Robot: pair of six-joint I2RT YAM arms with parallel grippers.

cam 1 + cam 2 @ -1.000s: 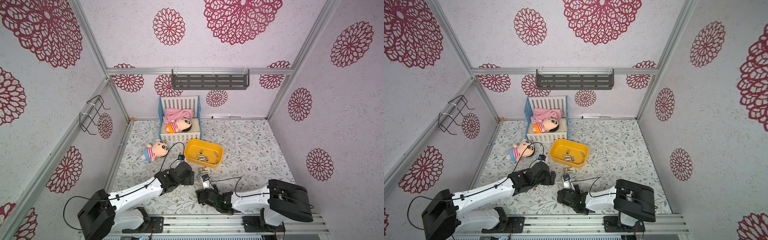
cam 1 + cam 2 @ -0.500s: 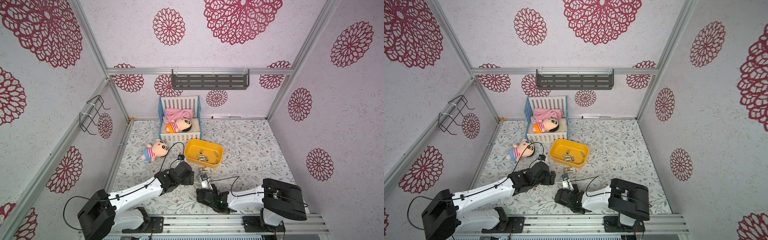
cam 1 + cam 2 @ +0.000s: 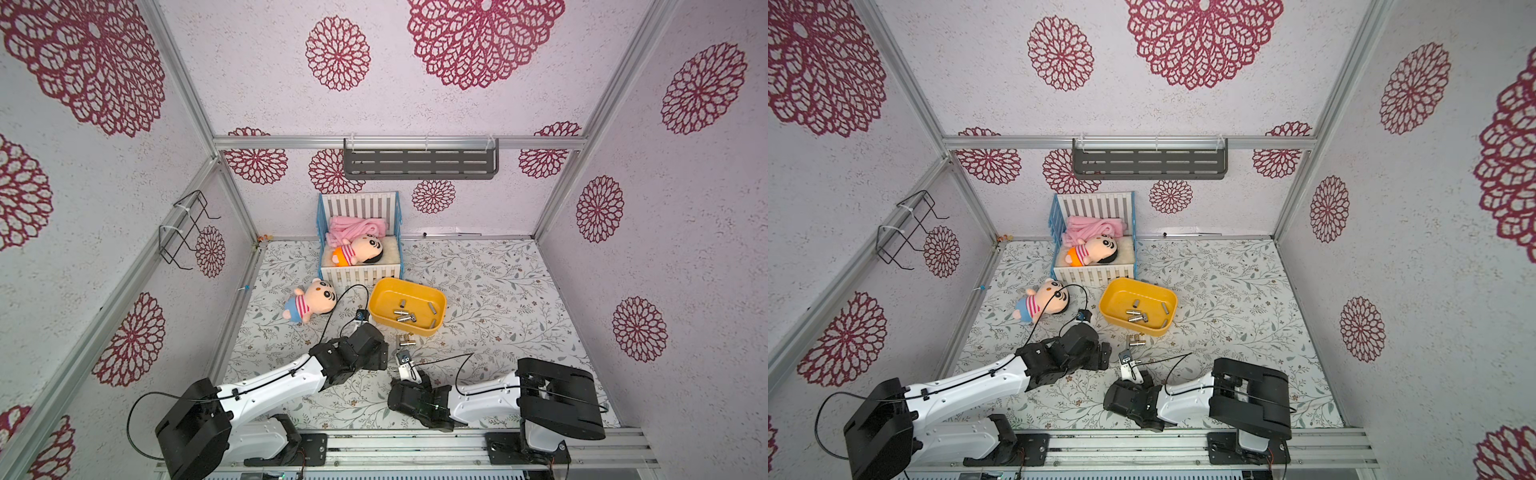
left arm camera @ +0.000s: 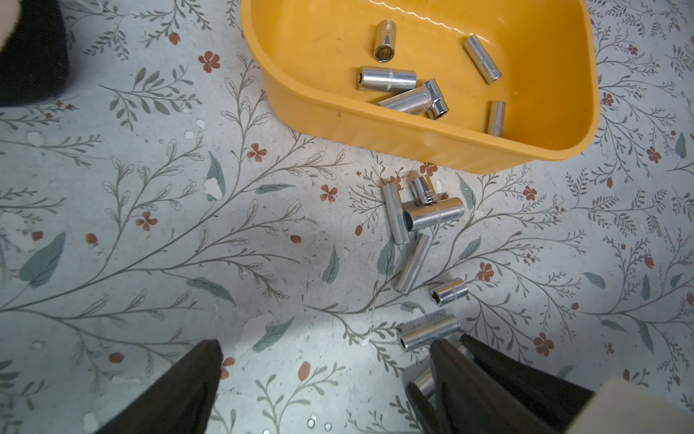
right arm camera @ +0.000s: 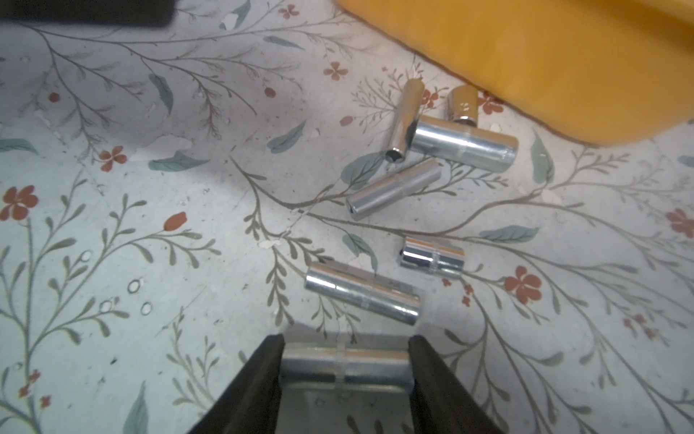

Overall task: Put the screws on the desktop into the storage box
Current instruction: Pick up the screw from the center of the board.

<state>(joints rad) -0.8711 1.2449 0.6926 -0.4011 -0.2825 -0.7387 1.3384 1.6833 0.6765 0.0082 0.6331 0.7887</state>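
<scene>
The yellow storage box (image 3: 415, 331) (image 4: 375, 131) stands on the floral desktop (image 3: 478, 332) with several silver screws (image 4: 405, 86) inside. More screws (image 3: 405, 343) (image 4: 432, 214) (image 5: 462, 146) lie loose just in front of it. My right gripper (image 5: 345, 375) is down on the desktop, its two fingers pressed against the two ends of one lying screw (image 5: 343, 362). My left gripper (image 4: 326, 375) hovers beside it, open, with only bare desktop between its fingers. Both top views show the two grippers close together in front of the box.
A plush doll (image 3: 309, 301) lies left of the box. A white-and-blue crib (image 3: 361, 245) with another doll stands behind it. A grey shelf (image 3: 419, 162) hangs on the back wall and a wire rack (image 3: 187, 228) on the left wall.
My right gripper's jaws have narrowed onto the screw's ends and the right arm has shifted slightly left. The left arm has stayed put.
</scene>
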